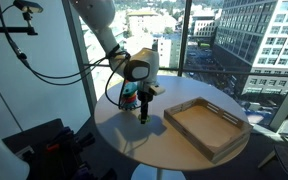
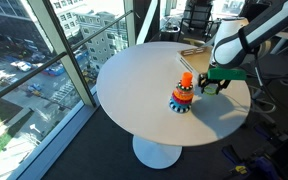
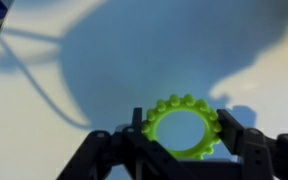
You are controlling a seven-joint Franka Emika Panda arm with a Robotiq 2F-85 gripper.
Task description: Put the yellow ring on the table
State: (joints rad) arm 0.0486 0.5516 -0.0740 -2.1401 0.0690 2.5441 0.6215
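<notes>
The yellow ring (image 3: 183, 130) is yellow-green with a knobbly rim. In the wrist view it sits between my gripper's (image 3: 182, 138) two black fingers, which press on its sides. I hold it just above the round white table (image 1: 134, 138), whose top also shows in the other exterior view (image 2: 139, 85). In both exterior views my gripper (image 1: 144, 110) (image 2: 217, 84) hangs close beside the toy ring stack (image 1: 130, 97) (image 2: 183, 96), which has orange and red rings on a blue base. The ring itself shows small and green in the exterior views.
A rectangular wooden tray (image 1: 206, 128) lies on the table beside the gripper. The table stands by large windows over a city street. Black equipment (image 1: 44, 145) stands on the floor near the table's edge.
</notes>
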